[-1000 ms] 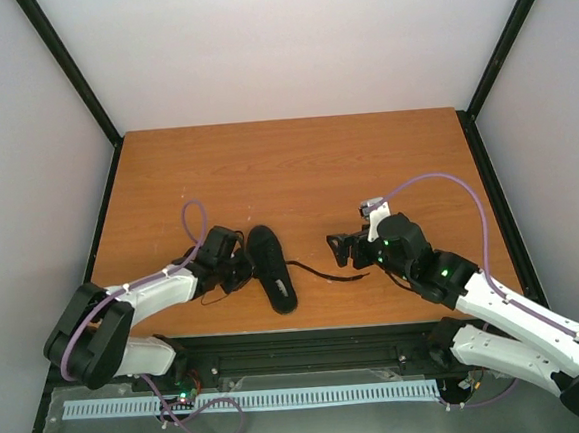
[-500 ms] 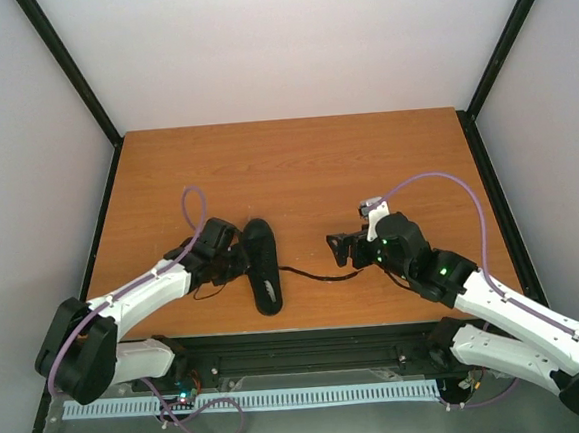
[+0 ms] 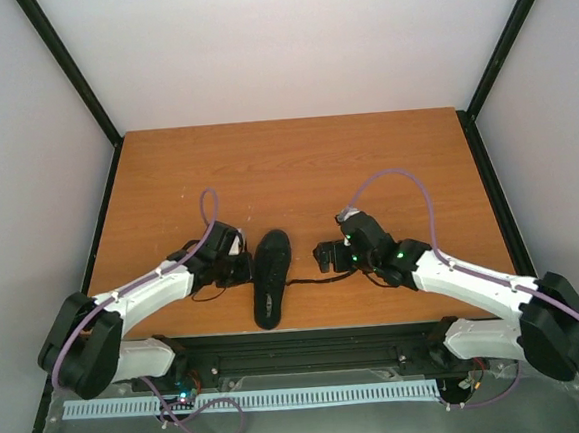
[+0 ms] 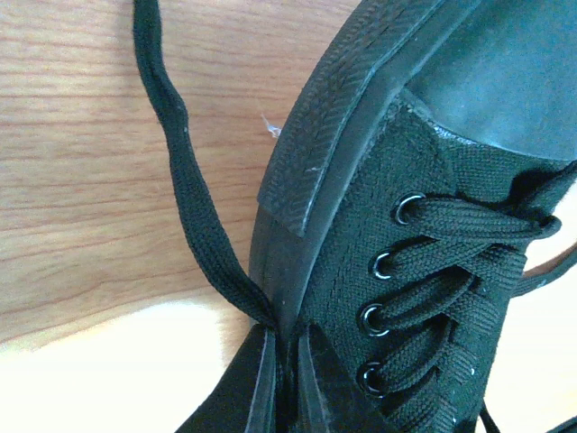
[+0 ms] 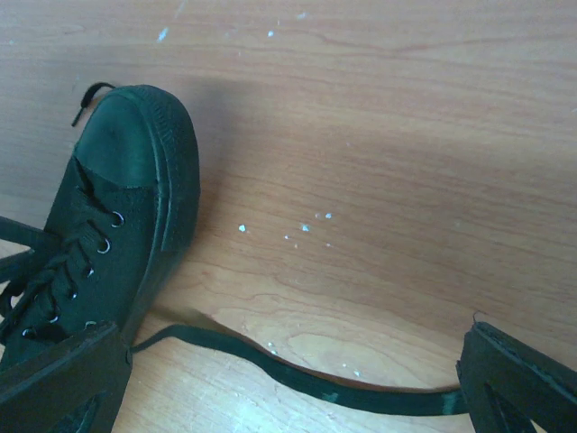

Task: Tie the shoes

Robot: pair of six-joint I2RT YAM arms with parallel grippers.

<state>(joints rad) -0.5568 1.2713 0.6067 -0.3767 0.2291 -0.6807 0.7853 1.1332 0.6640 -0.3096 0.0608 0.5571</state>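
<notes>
Bright, even light; glare low in wrist views.

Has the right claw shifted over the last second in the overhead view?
Yes. The right claw has moved left, away from the right edge of the table and closer to the shoe.

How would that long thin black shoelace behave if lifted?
Probably floppy: the long thin black shoelace lies in a loose curve on the wooden table, so it would likely droop from a grip. It looks flat and woven, so probably light, not slippery. It runs to the black canvas sneaker, so a hard pull might drag that.
</notes>
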